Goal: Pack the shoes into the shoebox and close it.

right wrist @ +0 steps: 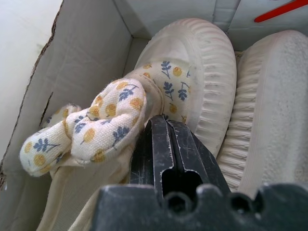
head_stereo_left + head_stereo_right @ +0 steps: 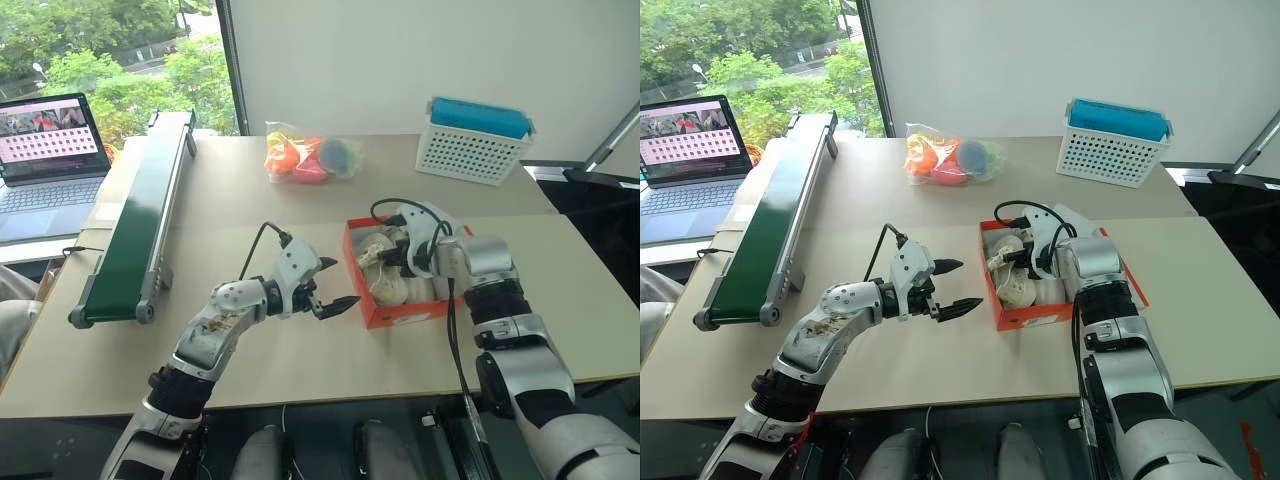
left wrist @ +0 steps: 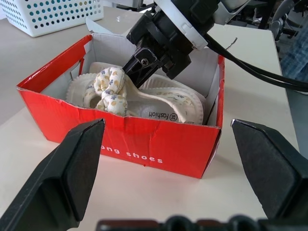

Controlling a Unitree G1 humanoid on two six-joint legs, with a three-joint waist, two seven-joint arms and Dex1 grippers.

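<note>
Left eye view: the red-orange shoebox (image 2: pixel 400 312) sits open on the beige table (image 2: pixel 250 190), right of centre and toward the near edge, with the cream shoes (image 2: pixel 388 284) lying inside. The right gripper (image 2: pixel 398 255) reaches down into the box from the right, its fingers pressed together against a shoe. The left gripper (image 2: pixel 332 286) hangs just left of the box, fingers spread wide and holding nothing. Farther back stand a clear bag of toys (image 2: pixel 308 157) and a white basket (image 2: pixel 470 152) with a blue top; a green conveyor (image 2: pixel 135 235) runs along the left side, and a laptop (image 2: pixel 52 160) sits beyond it.

Right eye view: same scene; the box's hinged lid (image 2: pixel 1132 275) lies folded out flat on its right side.

Left wrist view: between the two spread black pads (image 3: pixel 72 173), the box's near red wall shows white lettering reading "shoes". Its edges are torn and creased, its inside pale grey. Both shoes lie side by side within, soft and ribbed at the sole, one with a knotted bow (image 3: pixel 110 89) of cream cloth printed with small yellow dots and blue sprigs. The right gripper's black tip presses in just behind that bow.

Right wrist view: closed black fingers (image 1: pixel 166 154) rest on the floral shoe, the bow just beside them, the second shoe's ribbed sole (image 1: pixel 269 125) alongside.
</note>
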